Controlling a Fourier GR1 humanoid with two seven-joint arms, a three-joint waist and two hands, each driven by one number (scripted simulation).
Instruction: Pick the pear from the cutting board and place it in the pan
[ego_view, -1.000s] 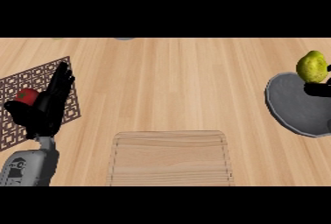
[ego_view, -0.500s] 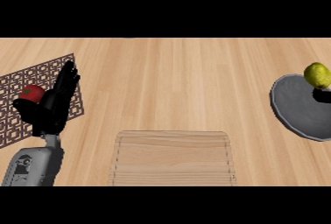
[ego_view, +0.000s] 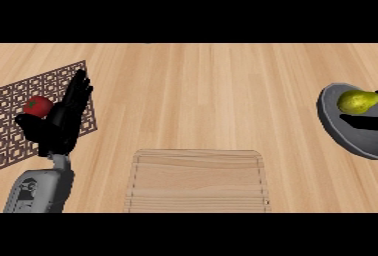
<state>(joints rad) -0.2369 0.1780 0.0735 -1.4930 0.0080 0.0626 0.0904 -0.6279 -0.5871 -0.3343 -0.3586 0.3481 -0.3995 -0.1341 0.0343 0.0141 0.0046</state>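
Head view: bench (ego_view: 207, 85) seen from above; board (ego_view: 198, 180) at 6 o'clock, nothing on it.
Pear (ego_view: 358, 101): already inside the pan (ego_view: 343, 140) at 3 o'clock, toward its 12 o'clock rim.
Right robot hand (ego_view: 365, 121): only a black sliver at the frame edge, just below the pear; grasping or released, cannot tell.
Left robot hand (ego_view: 63, 117): released, resting at 9 o'clock over the mat (ego_view: 18, 95), beside a tomato (ego_view: 37, 106).
Risk: if the pear is not yet let go, a sideways pull-out could drag it over the rim. Once free, its rounded body may roll within the pan.
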